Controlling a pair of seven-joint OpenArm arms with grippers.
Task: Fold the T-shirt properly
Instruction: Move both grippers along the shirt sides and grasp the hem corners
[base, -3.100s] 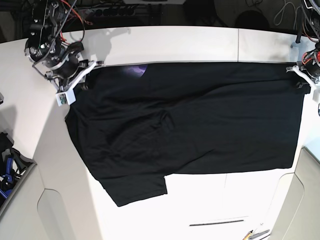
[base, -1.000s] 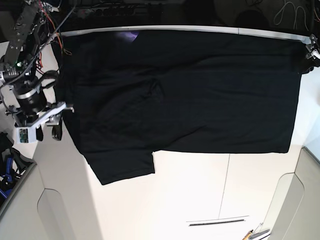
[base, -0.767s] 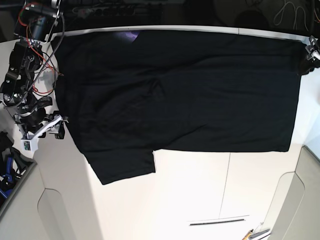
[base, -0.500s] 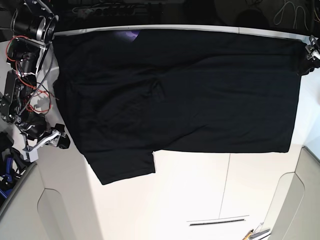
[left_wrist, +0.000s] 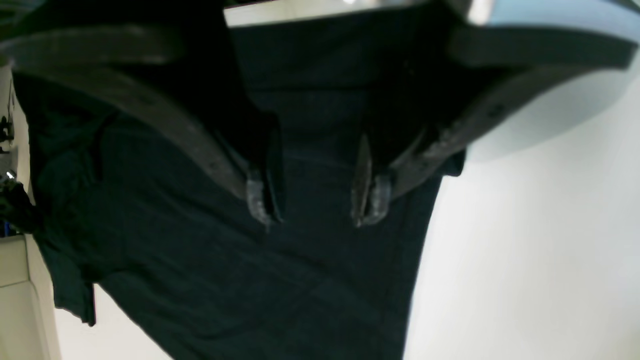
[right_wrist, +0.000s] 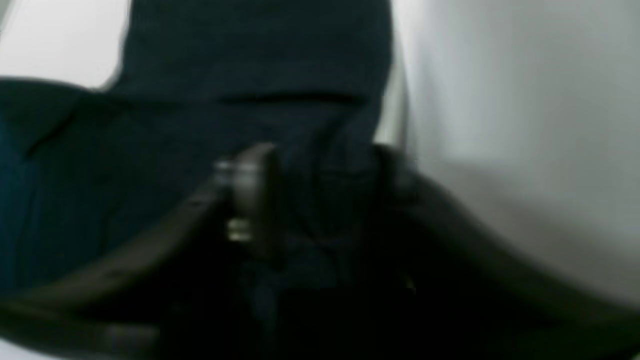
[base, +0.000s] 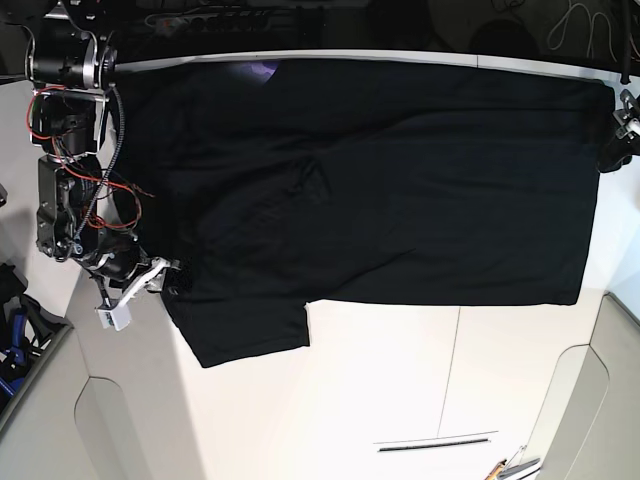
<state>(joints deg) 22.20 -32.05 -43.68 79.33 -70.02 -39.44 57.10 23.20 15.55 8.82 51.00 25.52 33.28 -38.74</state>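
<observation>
We have both fingers spread apart, the right gripper (base: 172, 282) by the T-shirt (base: 380, 180) sleeve, and next should pinch it to fold in.

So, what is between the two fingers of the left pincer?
In the left wrist view, the left pincer is open; only the flat black T-shirt shows behind the gap. Whether it touches the cloth is unclear.

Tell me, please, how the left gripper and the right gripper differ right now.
The left gripper sits at the T-shirt's far corner, at the base view's right edge; the right gripper sits beside the sleeve on that view's left. The left gripper is partly cut off there; the right gripper shows whole, with its arm. Both have their jaws apart over black cloth.
</observation>
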